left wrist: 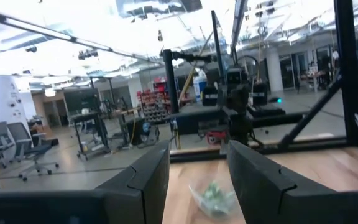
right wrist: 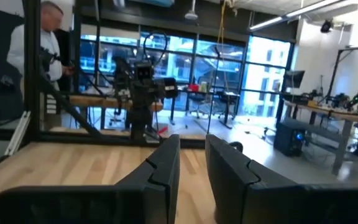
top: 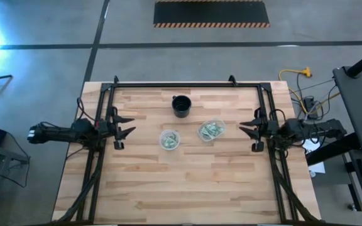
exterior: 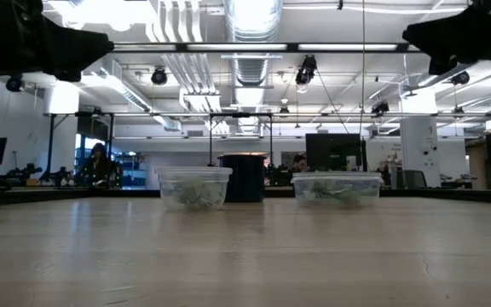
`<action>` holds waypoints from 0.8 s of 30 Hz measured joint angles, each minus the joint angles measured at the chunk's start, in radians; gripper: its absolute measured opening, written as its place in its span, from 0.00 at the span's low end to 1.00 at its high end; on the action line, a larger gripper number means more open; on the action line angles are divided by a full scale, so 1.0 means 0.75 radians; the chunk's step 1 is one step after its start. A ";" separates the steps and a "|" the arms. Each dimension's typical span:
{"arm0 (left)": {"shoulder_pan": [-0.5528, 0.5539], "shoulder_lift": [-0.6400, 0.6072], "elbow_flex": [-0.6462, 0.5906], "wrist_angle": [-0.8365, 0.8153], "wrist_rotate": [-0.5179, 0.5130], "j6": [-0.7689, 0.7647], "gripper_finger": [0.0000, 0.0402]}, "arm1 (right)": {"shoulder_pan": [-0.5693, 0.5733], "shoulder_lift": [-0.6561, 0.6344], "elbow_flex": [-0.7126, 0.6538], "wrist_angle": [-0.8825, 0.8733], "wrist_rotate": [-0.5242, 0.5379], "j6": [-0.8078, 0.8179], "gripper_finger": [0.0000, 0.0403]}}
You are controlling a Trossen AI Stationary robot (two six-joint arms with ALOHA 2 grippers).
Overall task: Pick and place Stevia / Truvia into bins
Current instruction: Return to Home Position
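**Holding Position at the Table Edges: Both Arms Off the Work Area**

The left gripper (top: 128,125) sits at the left edge of the wooden table (top: 187,188), raised off the surface, fingers spread. Its wrist view shows a wide gap between the two fingers (left wrist: 145,186). The right gripper (top: 245,127) sits at the opposite edge, facing inward, fingers parted by a narrower gap and holding nothing (neither gripper touches any object).

The Stevia / Truvia packets (top: 170,141) lie inside the two bins near the table centre:

- The left bin (top: 161,135) holds a heap of green-and-white packets.
- The right bin (top: 220,123) stands just beside it, slightly farther back, and is likewise loaded.

The black cup (top: 181,105) stands behind and between the bins, apart from both. In the low view all three containers stand upright on the table. A person (right wrist: 39,43) stands beyond the table.
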 joint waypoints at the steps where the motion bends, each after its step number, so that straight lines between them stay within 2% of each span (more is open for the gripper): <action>1: 0.000 -0.013 -0.002 -0.024 0.000 -0.001 0.36 | -0.008 -0.004 -0.008 0.000 -0.016 0.004 0.17; 6: 0.000 -0.093 -0.002 -0.074 0.000 0.000 0.36 | -0.051 -0.004 -0.056 -0.002 -0.026 0.032 0.17; 10: 0.000 -0.088 0.007 -0.106 -0.001 0.000 0.36 | -0.125 -0.004 -0.078 0.000 -0.032 0.068 0.17; 17: 0.000 -0.088 0.007 -0.131 -0.008 -0.027 0.36 | -0.332 -0.012 -0.070 0.015 -0.338 0.109 0.17; 24: 0.000 -0.088 -0.022 -0.227 -0.006 -0.038 0.36 | -0.369 -0.012 -0.118 -0.043 -0.368 0.126 0.17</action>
